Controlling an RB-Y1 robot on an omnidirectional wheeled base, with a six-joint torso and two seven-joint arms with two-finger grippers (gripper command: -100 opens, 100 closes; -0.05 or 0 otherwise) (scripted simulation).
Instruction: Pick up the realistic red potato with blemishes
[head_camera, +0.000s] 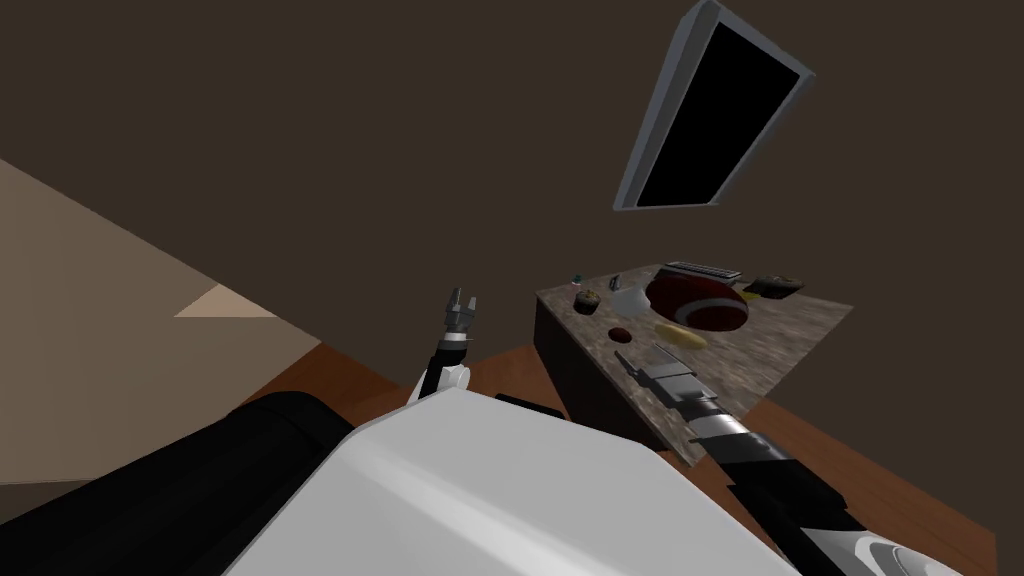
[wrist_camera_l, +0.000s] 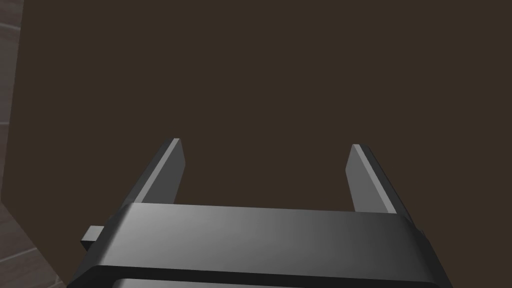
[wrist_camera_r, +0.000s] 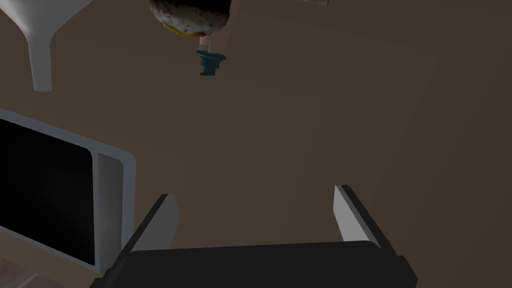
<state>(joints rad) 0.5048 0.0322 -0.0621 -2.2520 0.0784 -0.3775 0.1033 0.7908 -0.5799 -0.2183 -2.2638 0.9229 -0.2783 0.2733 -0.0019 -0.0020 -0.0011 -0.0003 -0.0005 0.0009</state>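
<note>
Your red potato (head_camera: 619, 333) is the small dark red lump on the speckled table (head_camera: 800, 320). It lies close to the table's long near edge, between a muffin (head_camera: 588, 302) and a pale yellow oblong thing (head_camera: 681, 335). A large dark red rounded thing (head_camera: 700, 300) sits just behind them. The right gripper (head_camera: 625, 358) hangs over that near edge, just beside the potato but apart from it. Its fingers stand spread with nothing between them, pointing past the muffin and a small teal thing (wrist_camera_r: 210, 62) toward the brown wall. The corner by the muffin is crowded, with a white vessel (head_camera: 628, 298) close by, and more bare tabletop lies to the right of the large red thing. A keyboard (head_camera: 703, 270) lies at the far edge, its keys too small to read. The left gripper (head_camera: 462, 300) is raised off the table's left side, above the wooden floor (head_camera: 500, 370), with its fingers spread and empty.
</note>
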